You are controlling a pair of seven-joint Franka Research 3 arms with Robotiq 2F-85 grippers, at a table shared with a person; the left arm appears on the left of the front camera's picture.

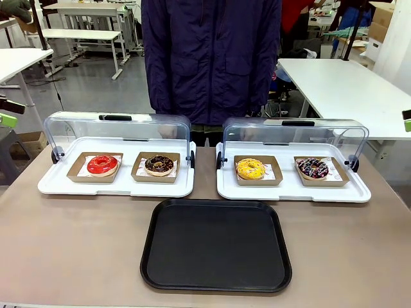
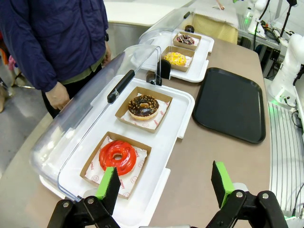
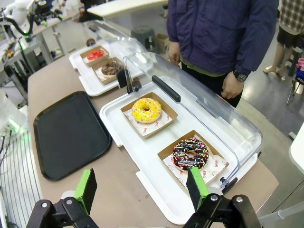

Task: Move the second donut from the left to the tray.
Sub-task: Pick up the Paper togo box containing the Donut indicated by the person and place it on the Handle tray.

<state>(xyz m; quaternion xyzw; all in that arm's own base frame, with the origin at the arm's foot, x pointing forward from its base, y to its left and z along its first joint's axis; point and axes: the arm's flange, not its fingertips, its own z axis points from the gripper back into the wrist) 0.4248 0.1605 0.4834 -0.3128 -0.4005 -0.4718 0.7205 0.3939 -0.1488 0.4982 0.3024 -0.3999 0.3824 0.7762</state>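
While a person (image 1: 212,58) in a dark blue jacket is standing at the far side of the brown table (image 1: 77,250), four donuts are sitting in two white display trays with their clear lids swung up and back toward the person. In the left display tray (image 1: 115,187), a red donut (image 1: 103,165) is lying on the left and a chocolate donut with tan crumbs (image 1: 159,165) is lying on the right, which makes it the second donut from the left. It is resting in a small cardboard box (image 1: 138,174) lined with white paper. In the right display tray (image 1: 292,192), a yellow donut (image 1: 250,169) is sitting on the left and a dark donut with coloured sprinkles (image 1: 313,168) on the right, each in its own cardboard box. A black tray (image 1: 216,247) is lying flat on the near side of the table, in the middle, just in front of both display trays and apart from them. The left claw (image 2: 165,176) is hanging high out to the left of the left display tray, well away from the red donut, with its green-padded fingers spread wide and gripping nothing. The right claw (image 3: 141,180) is hanging high out to the right of the right display tray, well away from the sprinkled donut, its fingers also spread wide and gripping nothing.
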